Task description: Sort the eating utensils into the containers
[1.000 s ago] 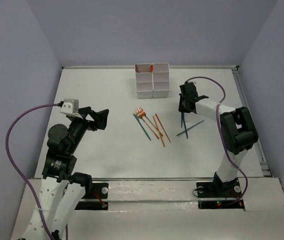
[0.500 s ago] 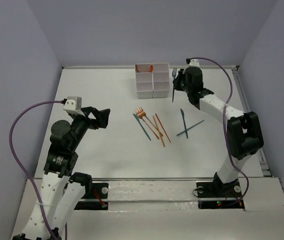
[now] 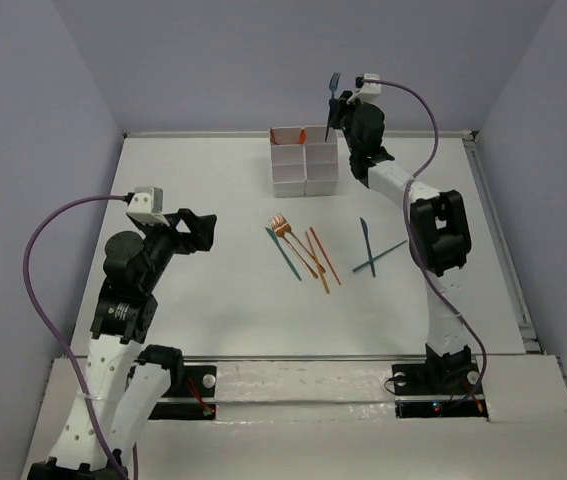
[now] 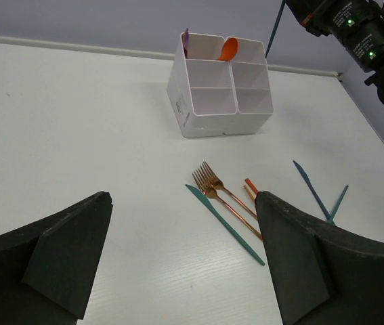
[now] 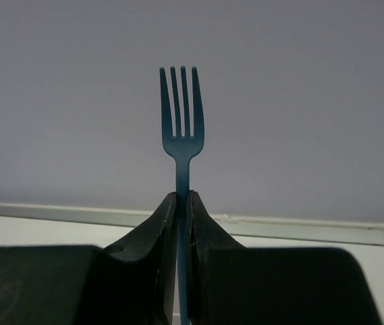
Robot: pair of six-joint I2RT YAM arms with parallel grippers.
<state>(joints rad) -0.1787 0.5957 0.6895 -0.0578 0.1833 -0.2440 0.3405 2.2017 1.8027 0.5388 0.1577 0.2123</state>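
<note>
Delivering is in hand: a teal fork is clamped in the right fingers beside the far-edge boxes; lowering into one is required. Meanwhile the left fingers are spread, empty.

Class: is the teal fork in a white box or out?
Out: the right gripper is shut on the fork, tines up, near the boxes' far right corner. Whether its lower tip passes the rim cannot be told.

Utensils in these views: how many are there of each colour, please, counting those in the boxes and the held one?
Teal: 4 (teal fork in the right tool, 3 loose pieces)
Copper: 2 (overlapping copper forks)
Orange: 3 (orange spoon, 2 sticks)
Purple: 1 (purple spoon)
Total: 10
</note>
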